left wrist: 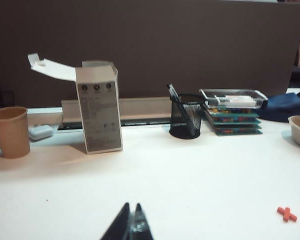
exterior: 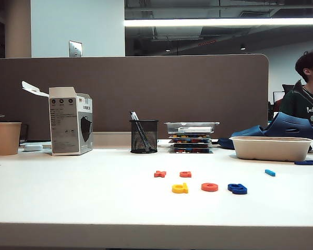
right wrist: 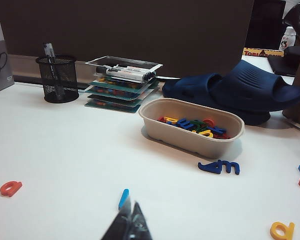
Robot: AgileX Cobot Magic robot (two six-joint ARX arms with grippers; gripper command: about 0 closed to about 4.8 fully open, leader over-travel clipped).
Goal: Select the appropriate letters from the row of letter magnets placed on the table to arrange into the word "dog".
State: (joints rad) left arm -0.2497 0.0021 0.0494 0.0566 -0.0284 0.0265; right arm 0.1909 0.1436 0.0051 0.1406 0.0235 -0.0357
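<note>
Both arms are out of the exterior view. The left gripper [left wrist: 131, 220] and right gripper [right wrist: 130, 220] each show jaws pressed together, holding nothing, above the white surface [exterior: 68, 192]. Lower centre lie the yellow d [exterior: 180, 188], orange-red o [exterior: 209, 187] and dark blue g [exterior: 237, 188].

Legible text and signs:

- Yellow box [right wrist: 262, 52] behind the blue slippers, right wrist view: red lettering, reads roughly "TOBL…"; remainder cut off.
- Seated person's dark shirt [exterior: 302, 107], exterior view: white lettering starting "Berk…"; rest hidden.
- White carton [exterior: 70, 121] with open flap: three round dark icons and blocks of fine print, too small to read.
- Letter magnets on the desk [exterior: 68, 198] forming a row: yellow "d" [exterior: 180, 188], orange-red "o" [exterior: 209, 187], dark blue "g" [exterior: 237, 188].
</note>
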